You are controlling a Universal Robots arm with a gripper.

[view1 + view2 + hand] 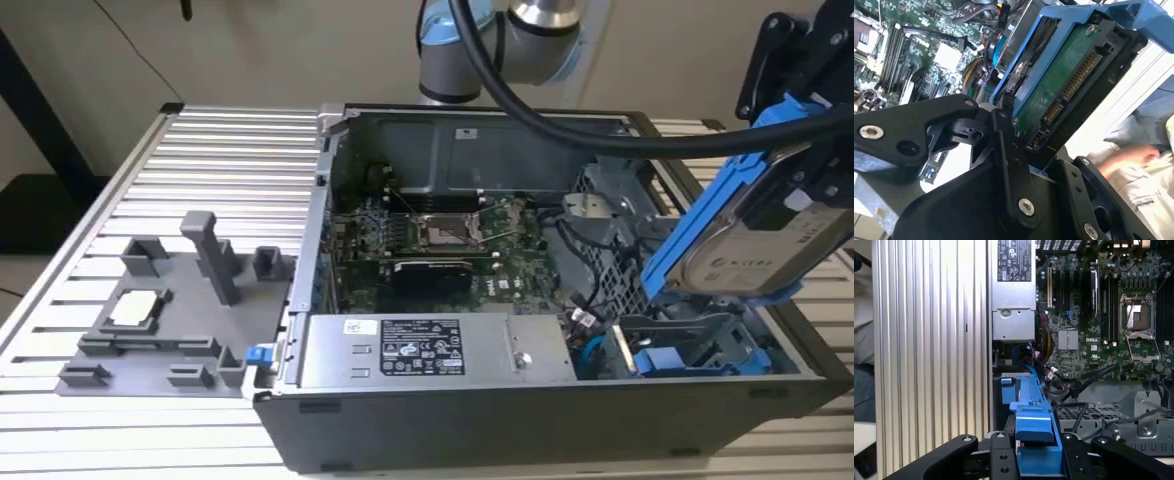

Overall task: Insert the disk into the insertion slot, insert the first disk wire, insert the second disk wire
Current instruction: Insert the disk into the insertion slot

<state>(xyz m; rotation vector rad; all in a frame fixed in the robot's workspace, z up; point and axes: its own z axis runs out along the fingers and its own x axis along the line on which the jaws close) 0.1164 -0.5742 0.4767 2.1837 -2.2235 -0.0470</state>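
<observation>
**rackmonkey:** Where's the disk sitting at the moment? In the bay yet?

**me:** Nope, not in. I'm holding the disk point(747, 240) up in the air over the exterior view's right end of the open case point(441, 420). It's hanging steeply tilted, pale label facing out, blue carrier running up along its edge. The insertion slot point(687, 350) is sitting below it with the blue rails showing, and the disk isn't touching it.

**rackmonkey:** And the claw, is it actually gripping or just resting?

**me:** Gripping. The gripper point(1036, 452) is clamped on the disk, black fingers point(999, 460) pressing either side of the blue carrier end. In the second wrist view I'm looking at the disk's underside point(1054, 85), with the green board and connector row facing the camera, and the gripper point(1039, 155) is squeezing it from both sides.

**rackmonkey:** Anything else in the case?

**me:** The motherboard point(441, 235) is lying in the middle, and the power-supply box point(414, 350) is running along the near wall. Loose black cables point(1089, 380) are trailing between the motherboard and the perforated cage. A grey fixture point(160, 320) is sitting on the slatted table point(200, 140), right beside the case on the exterior view's left.
</observation>
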